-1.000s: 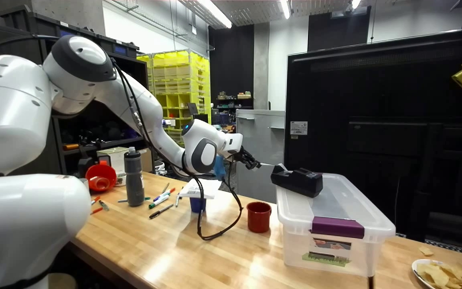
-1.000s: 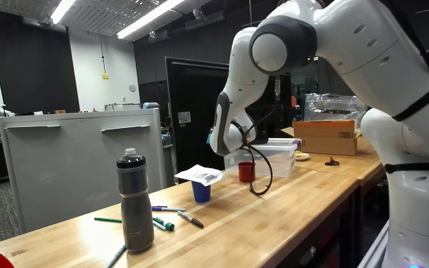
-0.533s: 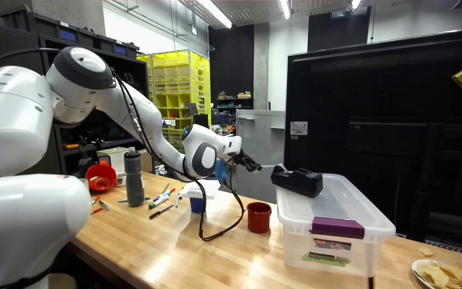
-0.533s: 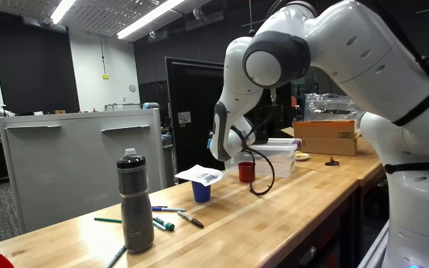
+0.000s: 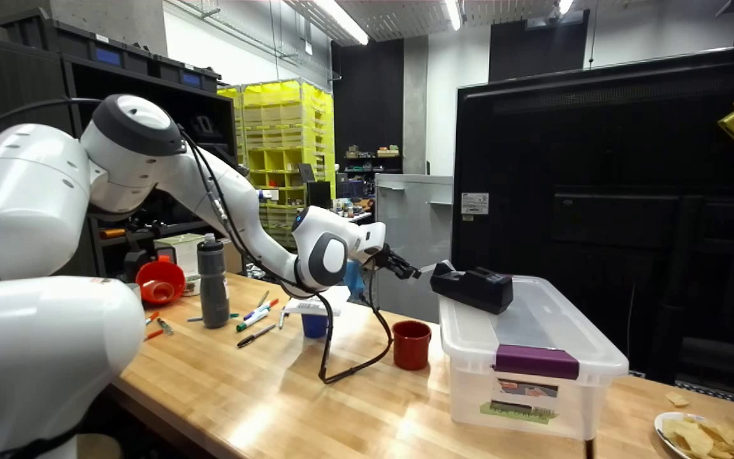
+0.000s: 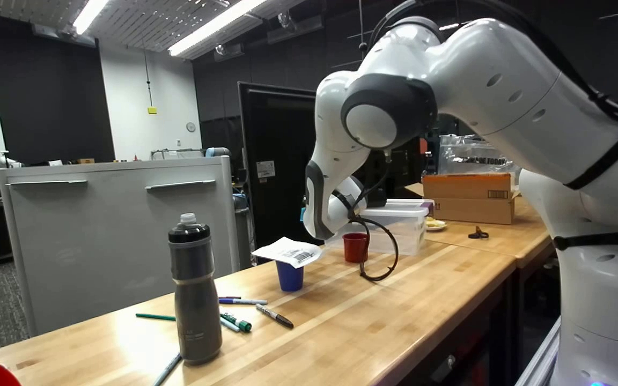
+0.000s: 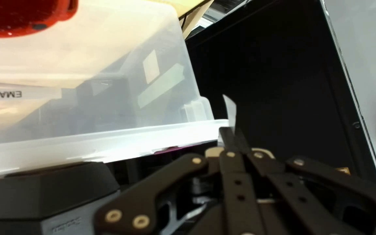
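2 fingers [image 7: 233, 163] pinching a pale strip [image 7: 231, 112], probably tape, black dispenser [image 5: 475, 290] on clear bin [image 5: 475, 376]

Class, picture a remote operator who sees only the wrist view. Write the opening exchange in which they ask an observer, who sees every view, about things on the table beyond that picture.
Operator: My wrist view shows the fingers closed on a pale strip, with part of the red mug. What stands past the mug, away from the clear bin?
Observer: In both exterior views, a blue cup with white paper lying across its top.
Operator: And past the bin, away from the mug?
Observer: A white plate of chips on the table.
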You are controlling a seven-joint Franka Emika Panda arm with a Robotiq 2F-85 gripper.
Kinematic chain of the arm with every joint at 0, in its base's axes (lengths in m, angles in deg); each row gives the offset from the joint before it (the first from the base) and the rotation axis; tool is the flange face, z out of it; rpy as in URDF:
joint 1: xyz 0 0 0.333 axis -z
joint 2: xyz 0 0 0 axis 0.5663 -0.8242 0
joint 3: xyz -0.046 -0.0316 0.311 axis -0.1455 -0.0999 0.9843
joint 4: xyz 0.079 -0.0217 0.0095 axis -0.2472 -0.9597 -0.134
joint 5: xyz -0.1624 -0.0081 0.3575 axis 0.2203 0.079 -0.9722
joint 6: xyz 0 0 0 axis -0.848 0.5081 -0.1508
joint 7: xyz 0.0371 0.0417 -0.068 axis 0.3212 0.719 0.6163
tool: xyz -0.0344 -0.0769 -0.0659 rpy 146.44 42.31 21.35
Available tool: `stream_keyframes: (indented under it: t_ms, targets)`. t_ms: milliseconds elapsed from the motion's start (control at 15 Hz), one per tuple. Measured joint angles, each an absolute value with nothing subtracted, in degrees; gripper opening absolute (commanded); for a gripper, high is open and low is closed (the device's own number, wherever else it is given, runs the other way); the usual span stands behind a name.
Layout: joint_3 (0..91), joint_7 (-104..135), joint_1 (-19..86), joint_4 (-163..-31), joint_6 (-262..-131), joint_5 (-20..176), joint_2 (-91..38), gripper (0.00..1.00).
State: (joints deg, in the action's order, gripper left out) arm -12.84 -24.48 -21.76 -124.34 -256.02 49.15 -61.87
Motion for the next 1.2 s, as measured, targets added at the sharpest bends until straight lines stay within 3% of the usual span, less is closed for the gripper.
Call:
stream_keyframes:
  t_ms: [1200]
  targets:
    - [-16.0, -24.4, -24.1, -122.4, -254.1, 46.2, -70.3, 0.0]
